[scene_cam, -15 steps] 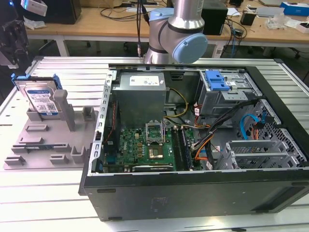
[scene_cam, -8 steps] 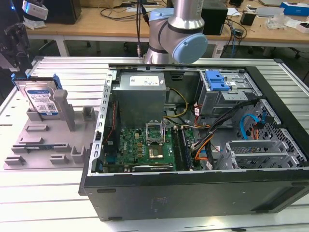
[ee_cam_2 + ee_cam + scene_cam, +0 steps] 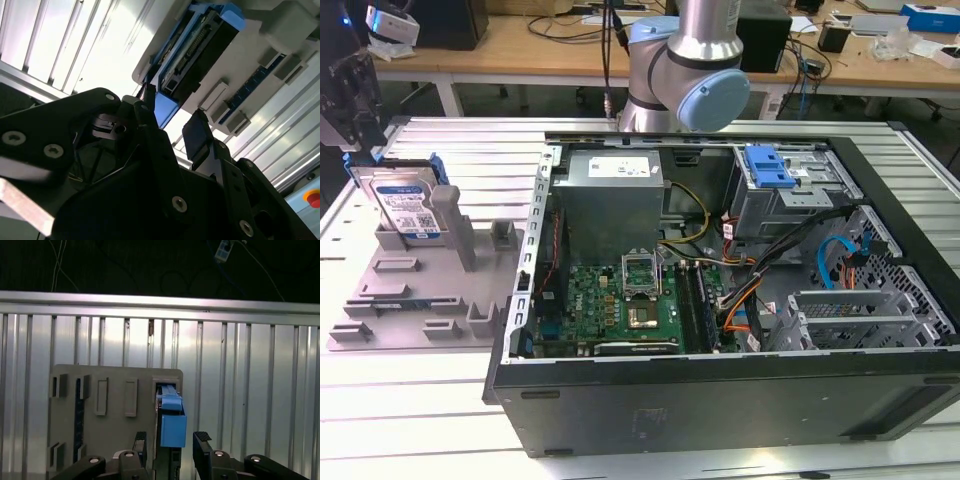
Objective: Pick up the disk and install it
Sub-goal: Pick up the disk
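The disk [image 3: 408, 208] stands upright on edge in a slot of the grey fixture plate [image 3: 410, 300], at the exterior view's left; its white-and-blue label faces the camera and a blue carrier frames it. My gripper [image 3: 358, 140] hangs just above its top far corner. In both wrist views the black fingers [image 3: 140, 445] straddle the blue carrier end of the disk [image 3: 173, 427] with a gap on each side. The gripper [image 3: 170, 120] is open, and the disk [image 3: 200, 45] still sits in its slot.
An open computer case [image 3: 520, 300] lies to the exterior view's right of the fixture, with a motherboard [image 3: 615, 305], power supply [image 3: 615, 195] and a drive bay with a blue latch [image 3: 768, 165]. The arm's base [image 3: 685, 70] stands behind it. Everything rests on a ribbed metal table [image 3: 410, 400].
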`<state>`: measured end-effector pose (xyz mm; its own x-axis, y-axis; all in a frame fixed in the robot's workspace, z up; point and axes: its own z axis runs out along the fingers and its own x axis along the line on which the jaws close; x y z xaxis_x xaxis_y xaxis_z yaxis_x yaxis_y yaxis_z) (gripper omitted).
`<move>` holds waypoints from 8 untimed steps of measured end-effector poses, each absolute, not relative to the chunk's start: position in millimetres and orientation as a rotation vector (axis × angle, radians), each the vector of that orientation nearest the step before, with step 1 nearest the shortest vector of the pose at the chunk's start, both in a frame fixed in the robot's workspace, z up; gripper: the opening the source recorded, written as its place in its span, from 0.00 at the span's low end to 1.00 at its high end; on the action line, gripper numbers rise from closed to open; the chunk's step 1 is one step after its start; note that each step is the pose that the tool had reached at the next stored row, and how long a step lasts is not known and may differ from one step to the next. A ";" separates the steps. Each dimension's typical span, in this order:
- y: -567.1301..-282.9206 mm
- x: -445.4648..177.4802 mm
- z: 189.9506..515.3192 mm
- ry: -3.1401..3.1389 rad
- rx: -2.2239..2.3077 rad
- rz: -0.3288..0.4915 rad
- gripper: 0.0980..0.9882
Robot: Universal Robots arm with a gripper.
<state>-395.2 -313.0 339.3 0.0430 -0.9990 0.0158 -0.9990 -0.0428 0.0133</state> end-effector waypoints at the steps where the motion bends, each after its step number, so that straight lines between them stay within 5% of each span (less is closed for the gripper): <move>1: -313.2 -395.3 338.5 -2.159 2.254 0.003 0.45; 8: -313.5 -395.3 332.1 -2.159 2.254 0.003 0.45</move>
<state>-395.3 -313.5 332.1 0.0430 -0.9989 0.0158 -0.9990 -0.0428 0.0134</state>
